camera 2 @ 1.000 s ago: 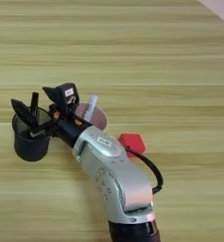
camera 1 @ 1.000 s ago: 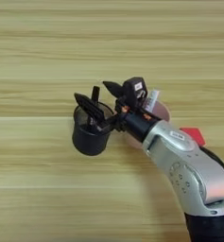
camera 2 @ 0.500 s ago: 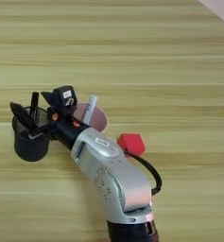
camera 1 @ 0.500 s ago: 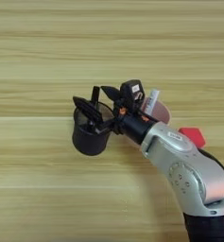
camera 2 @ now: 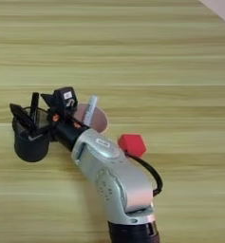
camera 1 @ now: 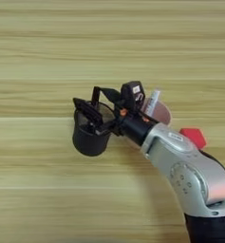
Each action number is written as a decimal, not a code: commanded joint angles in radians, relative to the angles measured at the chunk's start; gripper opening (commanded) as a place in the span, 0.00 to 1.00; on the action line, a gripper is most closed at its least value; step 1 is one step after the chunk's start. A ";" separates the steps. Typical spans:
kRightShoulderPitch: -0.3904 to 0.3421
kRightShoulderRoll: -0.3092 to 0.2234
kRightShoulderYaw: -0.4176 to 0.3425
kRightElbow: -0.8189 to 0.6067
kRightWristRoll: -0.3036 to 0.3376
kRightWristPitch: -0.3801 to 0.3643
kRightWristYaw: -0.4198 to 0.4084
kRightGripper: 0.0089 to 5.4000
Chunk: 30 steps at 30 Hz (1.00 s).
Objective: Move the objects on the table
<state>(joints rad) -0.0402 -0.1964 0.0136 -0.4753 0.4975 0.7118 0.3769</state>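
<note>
On the light wooden table (camera 1: pixel 109 38) stands a black mesh cup (camera 1: pixel 88 142). A slim black marker (camera 2: pixel 34 102) stands upright in it. My right gripper (camera 2: pixel 27 102) hovers over the cup's rim, open, with one finger on each side of the marker. I cannot tell whether either finger touches it. Behind my forearm a pink cup (camera 2: pixel 98 118) holds a white marker (camera 2: pixel 90 109) that leans out of it. A red block (camera 2: pixel 131 144) lies on the table just right of my forearm.
My silver forearm (camera 1: pixel 180 166) crosses from the bottom right towards the mesh cup and hides part of the pink cup (camera 1: pixel 160 112). Bare wood stretches across the far half and the left of the table.
My gripper has crept slightly left over the mesh cup, and its fingers stand a little closer together. The cups, markers and red block have kept their places.
</note>
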 commanded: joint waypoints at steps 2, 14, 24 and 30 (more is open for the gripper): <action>-0.051 -0.005 -0.014 -0.032 0.007 -0.030 -0.006 0.99; -0.050 -0.007 -0.016 -0.033 0.010 -0.029 -0.003 0.86; -0.055 -0.008 -0.019 -0.021 0.009 -0.030 -0.001 0.67; -0.057 -0.009 -0.023 -0.010 0.008 -0.035 0.003 0.56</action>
<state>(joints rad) -0.0412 -0.1967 0.0067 -0.4626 0.4983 0.7122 0.3808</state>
